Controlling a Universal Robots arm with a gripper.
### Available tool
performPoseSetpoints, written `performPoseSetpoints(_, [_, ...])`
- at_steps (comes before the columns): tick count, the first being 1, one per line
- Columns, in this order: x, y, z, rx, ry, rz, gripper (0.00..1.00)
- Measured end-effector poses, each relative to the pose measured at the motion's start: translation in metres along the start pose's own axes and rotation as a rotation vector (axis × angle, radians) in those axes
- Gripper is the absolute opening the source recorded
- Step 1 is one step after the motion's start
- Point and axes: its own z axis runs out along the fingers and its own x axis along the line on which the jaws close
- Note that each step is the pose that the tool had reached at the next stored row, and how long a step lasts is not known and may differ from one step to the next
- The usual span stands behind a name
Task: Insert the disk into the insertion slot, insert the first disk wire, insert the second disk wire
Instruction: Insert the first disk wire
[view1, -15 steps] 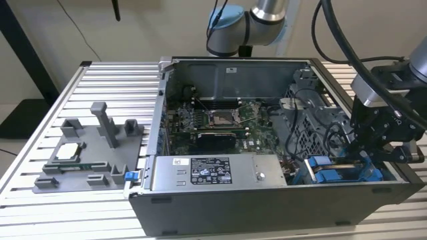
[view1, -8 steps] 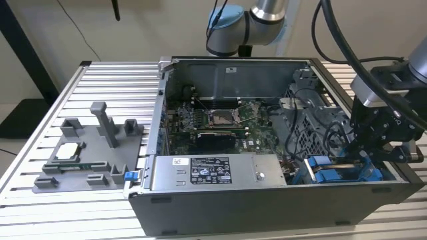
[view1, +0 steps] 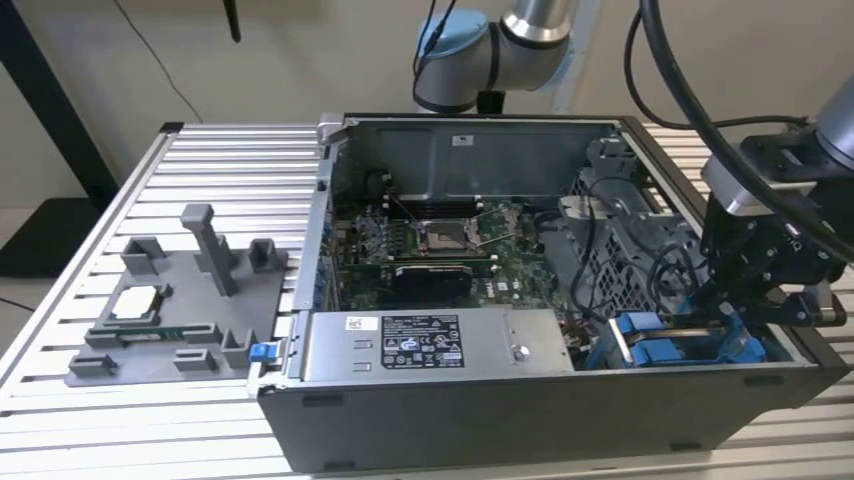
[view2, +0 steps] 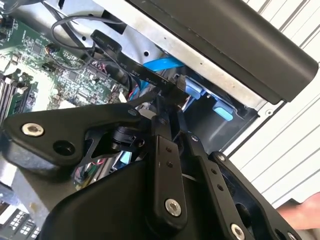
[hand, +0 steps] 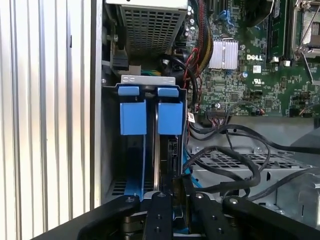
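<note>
Disk in slot; gripper on wire.
You see the disk (hand: 170, 119), in its blue carrier, inside the insertion slot (hand: 111, 150) at a corner of the computer case (view1: 534, 420); the gripper (view2: 170, 97), jaws narrow, pinches the black disk wire (view2: 125, 60).

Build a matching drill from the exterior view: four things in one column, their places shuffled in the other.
1 gripper
2 power-supply box
3 processor socket
4 grey fixture

a on the slatted table, at the exterior view's left of the case
b over the insertion slot
c middle of the green board
d along the case's near wall

Pairs: 1-b; 2-d; 3-c; 4-a
</note>
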Motion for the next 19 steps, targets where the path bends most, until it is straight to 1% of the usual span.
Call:
performPoseSetpoints(2, [0.0002,-0.0002,0.0018,0.0004,-0.0059,0.005,0.00])
performPoseSetpoints(5, [0.0001,-0.0002,0.0013,0.0031,-0.0050,0.028,0.00])
performPoseSetpoints(8, [0.0005,-0.0002,0.0053,0.0060,-0.0035,0.054,0.00])
performPoseSetpoints(9, [0.0006,-0.0003,0.0068,0.0063,-0.0050,0.057,0.00])
performPoseSetpoints(10, [0.0007,-0.0002,0.0074,0.0063,-0.0056,0.057,1.00])
performPoseSetpoints(11, [0.0007,-0.0003,0.0072,0.0064,-0.0062,0.058,1.00])
performPoseSetpoints(12, [0.0005,-0.0002,0.0053,0.0060,-0.0074,0.058,1.00])
performPoseSetpoints(19, [-0.0031,0.0007,-0.0271,0.0052,-0.0058,0.058,1.00])
